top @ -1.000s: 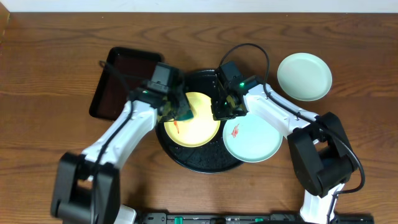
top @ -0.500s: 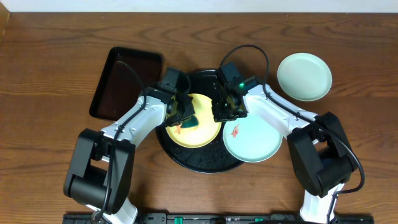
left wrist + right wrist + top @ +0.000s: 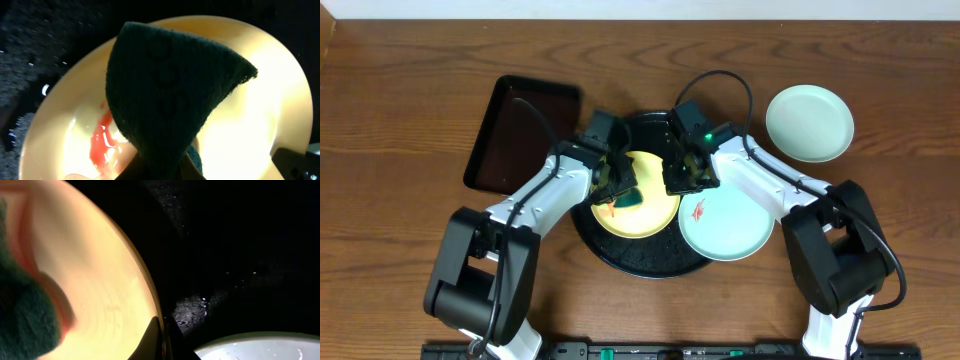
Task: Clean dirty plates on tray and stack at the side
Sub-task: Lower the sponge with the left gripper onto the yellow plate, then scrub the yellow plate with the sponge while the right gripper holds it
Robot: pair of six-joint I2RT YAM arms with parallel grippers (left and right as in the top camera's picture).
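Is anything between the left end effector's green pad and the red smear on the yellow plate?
Nothing visible: the green pad in the left end effector is just beside the red smear on the yellow plate.

The round tray (image 3: 638,262) sat at the middle of the table (image 3: 410,80). The rectangular tray (image 3: 520,130) lay just beside it, to the left and farther back. Of 3 plates, the left plate (image 3: 655,215) lay inside the round tray, on its left half. The right plate (image 3: 730,228) lay just beside it, overhanging the round tray's right rim. The far plate (image 3: 809,122) lay alone on the table, behind and to the right. A pad (image 3: 625,196) hung over the left plate in the left gripper (image 3: 616,186). The right gripper (image 3: 682,182) stood between the left and right plates.
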